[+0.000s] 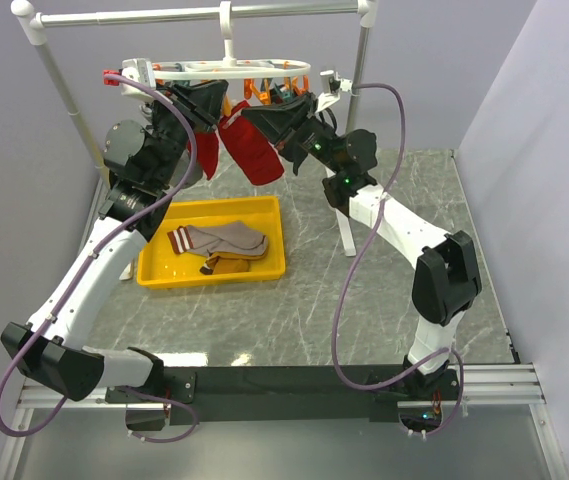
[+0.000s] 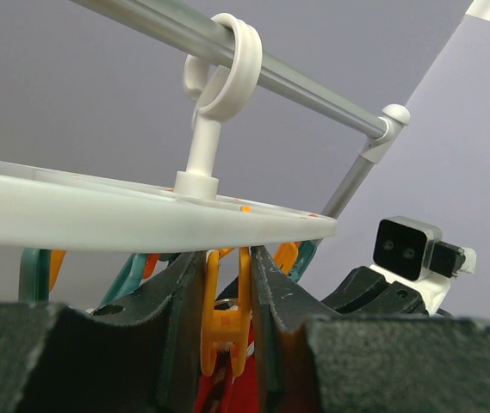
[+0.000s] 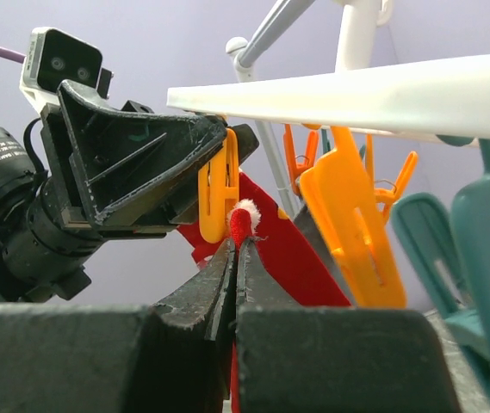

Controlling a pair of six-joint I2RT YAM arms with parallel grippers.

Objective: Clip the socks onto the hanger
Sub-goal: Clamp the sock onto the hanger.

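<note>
The white oval hanger (image 1: 226, 68) hangs by its hook from the rail, with orange and teal clothespins under it. My left gripper (image 1: 214, 100) is shut on an orange clothespin (image 2: 226, 310) under the ring (image 2: 141, 219) and squeezes its top arms. My right gripper (image 1: 264, 118) is shut on the edge of a red sock (image 3: 243, 224) and holds it right beside that clothespin's (image 3: 219, 185) lower end. The sock hangs below (image 1: 254, 152). Another red sock (image 1: 207, 150) hangs behind the left gripper. Grey-beige socks (image 1: 226, 238) and a mustard sock (image 1: 226, 265) lie in the tray.
A yellow tray (image 1: 214, 279) sits on the marble table left of centre. The white pole-and-rail stand (image 1: 194, 14) carries the hanger; its right post (image 1: 349, 225) stands next to my right arm. More orange (image 3: 352, 228) and teal (image 3: 486, 249) clothespins dangle to the right.
</note>
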